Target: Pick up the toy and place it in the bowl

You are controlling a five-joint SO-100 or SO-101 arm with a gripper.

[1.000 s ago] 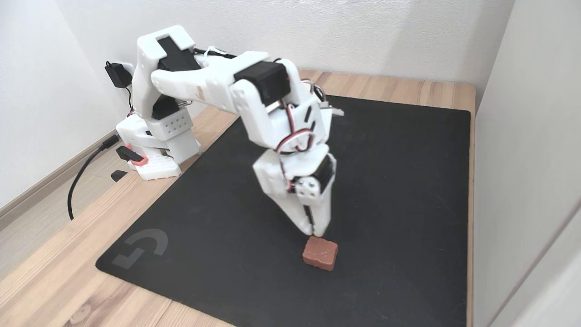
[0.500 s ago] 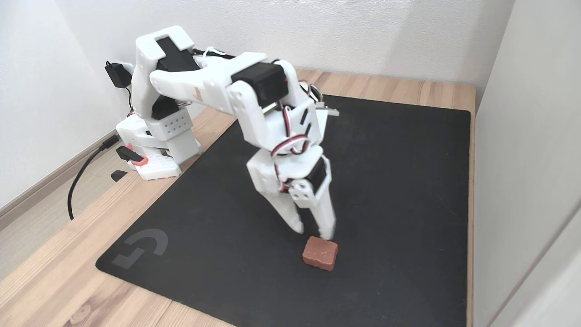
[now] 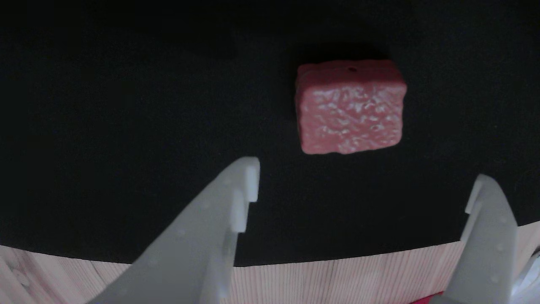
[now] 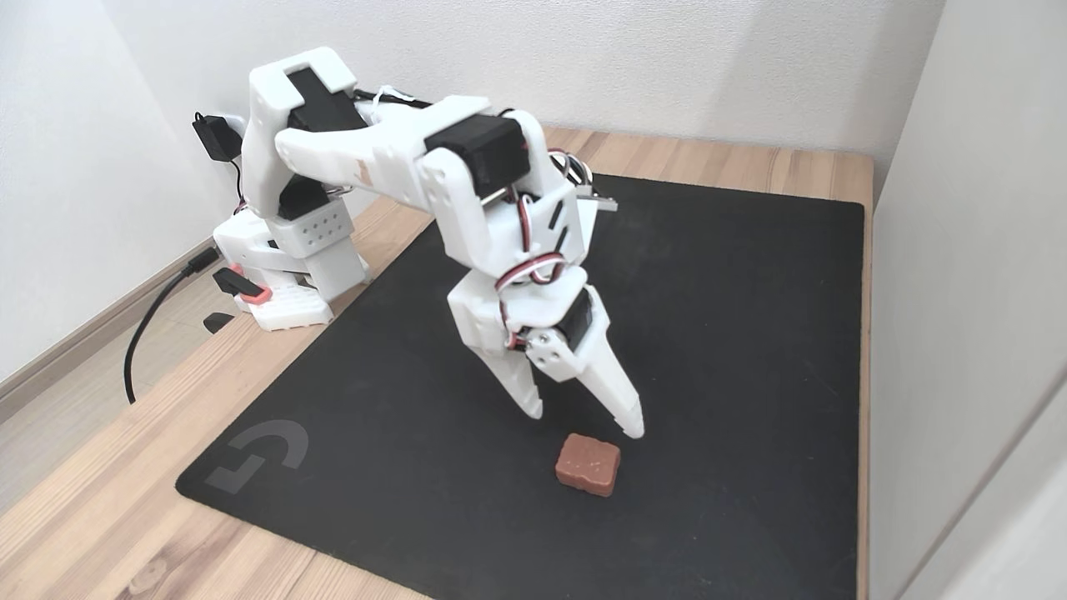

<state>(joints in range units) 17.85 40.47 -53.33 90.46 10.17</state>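
The toy [image 4: 588, 463] is a small red-pink block with a bumpy top, lying flat on the black mat near its front. In the other view the toy [image 3: 350, 106] lies just beyond the fingertips, a tiny hole on its far side. My gripper [image 4: 585, 422] hangs just behind and above the toy, partly open, nothing between its white fingers. In the other view the gripper [image 3: 363, 185] shows both fingers apart, short of the block. The bowl is out of view.
A black mat [image 4: 750, 333] covers most of the wooden table [image 4: 100, 500]. The arm's base [image 4: 288, 258] stands at the back left with a black cable [image 4: 146, 325] trailing off the edge. A light wall [image 4: 967, 292] runs along the right side.
The gripper went from shut to partly open over the last second, its fingers spreading just behind the toy. The toy has not moved.
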